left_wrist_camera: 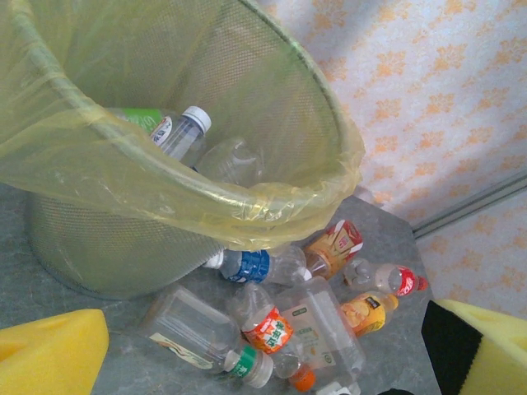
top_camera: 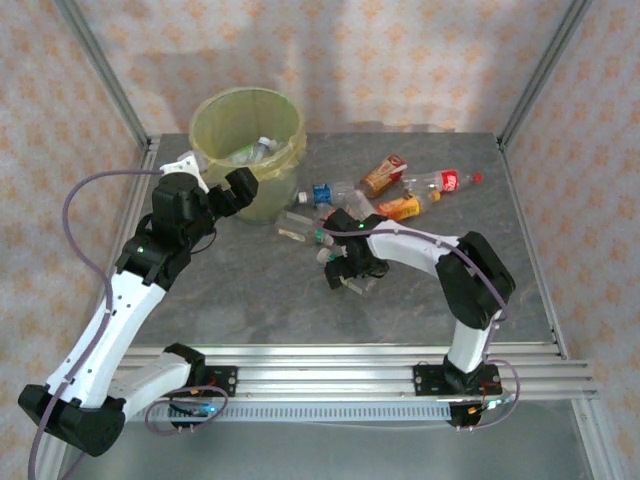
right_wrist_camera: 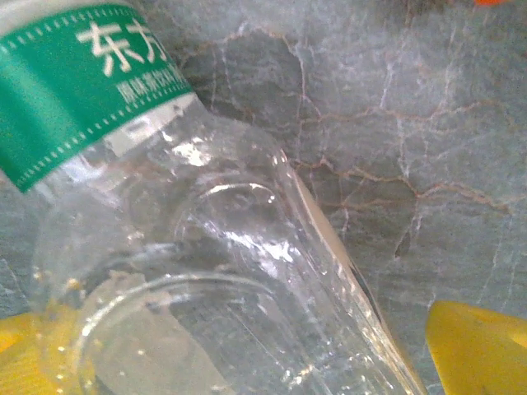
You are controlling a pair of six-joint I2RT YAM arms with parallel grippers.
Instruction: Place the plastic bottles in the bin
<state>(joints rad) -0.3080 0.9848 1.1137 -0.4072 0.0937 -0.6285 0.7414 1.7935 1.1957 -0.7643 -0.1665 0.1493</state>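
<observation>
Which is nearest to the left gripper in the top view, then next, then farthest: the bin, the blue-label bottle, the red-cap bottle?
From the left gripper:
1. bin, right beside it.
2. blue-label bottle, in the middle.
3. red-cap bottle, far right.

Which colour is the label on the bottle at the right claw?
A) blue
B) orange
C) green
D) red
C: the right wrist view shows the clear bottle lying on the table at the open right claw, and its label is green with white characters.
</observation>
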